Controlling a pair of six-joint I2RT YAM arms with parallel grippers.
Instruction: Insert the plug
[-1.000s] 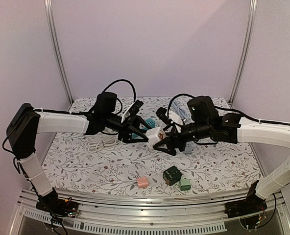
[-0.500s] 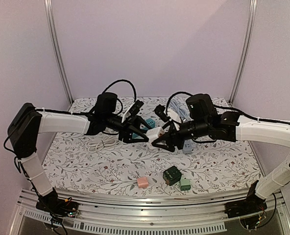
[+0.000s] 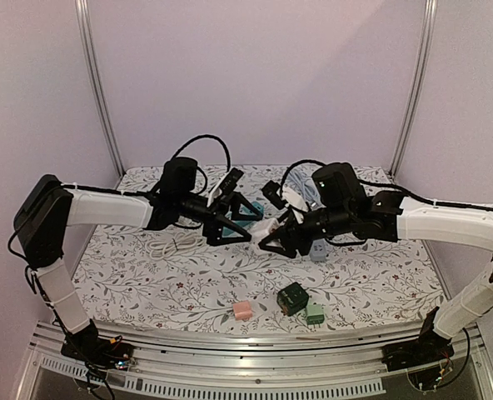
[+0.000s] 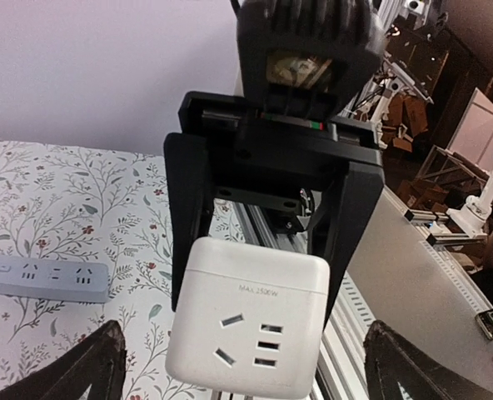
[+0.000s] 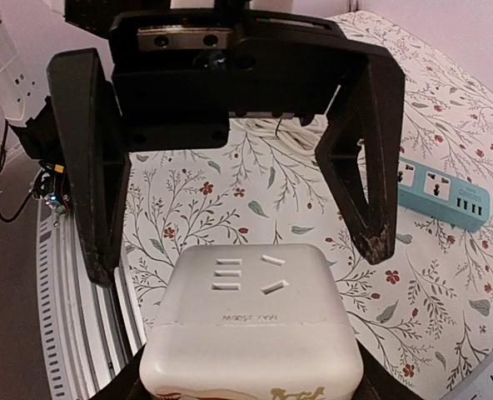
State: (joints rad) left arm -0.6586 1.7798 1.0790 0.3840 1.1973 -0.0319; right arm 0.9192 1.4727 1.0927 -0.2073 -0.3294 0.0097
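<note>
A white cube socket adapter (image 3: 266,225) hangs in the air above the middle of the table, between the two arms. My right gripper (image 3: 269,232) is shut on it; in the right wrist view the cube (image 5: 251,333) fills the space between the jaws (image 5: 251,371). My left gripper (image 3: 250,226) faces it from the left and is open. Its fingers (image 4: 105,362) stand wide apart on either side of the cube (image 4: 251,321) without touching it. The face with the socket slots points toward the left arm. The plug is hidden.
A teal power strip (image 3: 248,208) lies behind the grippers and a grey-blue one (image 3: 317,250) under the right arm. A white cable (image 3: 171,243) coils at the left. Pink (image 3: 242,310), dark green (image 3: 292,297) and light green (image 3: 315,313) blocks sit near the front edge.
The right gripper closed on the white cube while the left still held it. The left gripper has now opened and let the cube go.
</note>
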